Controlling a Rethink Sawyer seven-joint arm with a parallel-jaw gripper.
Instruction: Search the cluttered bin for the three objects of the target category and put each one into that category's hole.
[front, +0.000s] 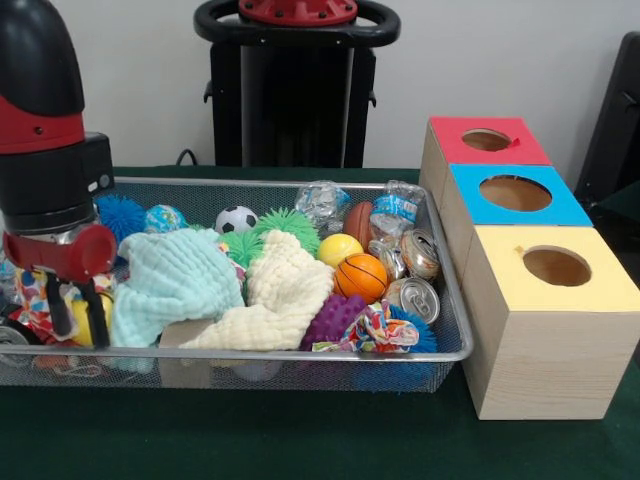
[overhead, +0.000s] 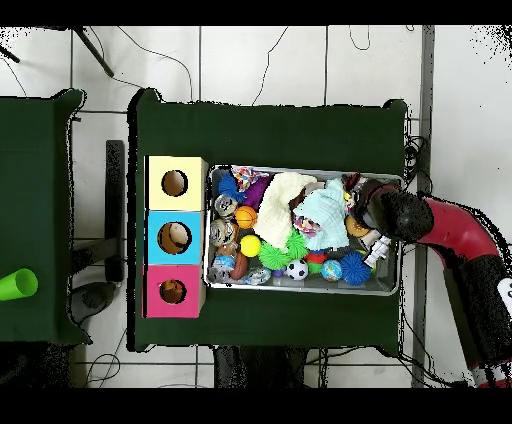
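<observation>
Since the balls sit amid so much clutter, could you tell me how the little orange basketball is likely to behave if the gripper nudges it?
The orange basketball is round, so it would probably roll. It rests against the yellow ball and cans, which may check it. Its pebbled-looking surface suggests fair grip.

A robotics lab is shown: green-covered tables (overhead: 270, 130) on a tiled floor (overhead: 260, 65), with loose cables (overhead: 150, 62) seen at 12 o'clock.

I see the claw (front: 70, 305) hanging over one end of the wire bin (front: 455, 340), which sits on my green-covered table (front: 300, 440). Past the bin's other end, three wooden boxes (front: 545, 300) stand touching in a row.
</observation>
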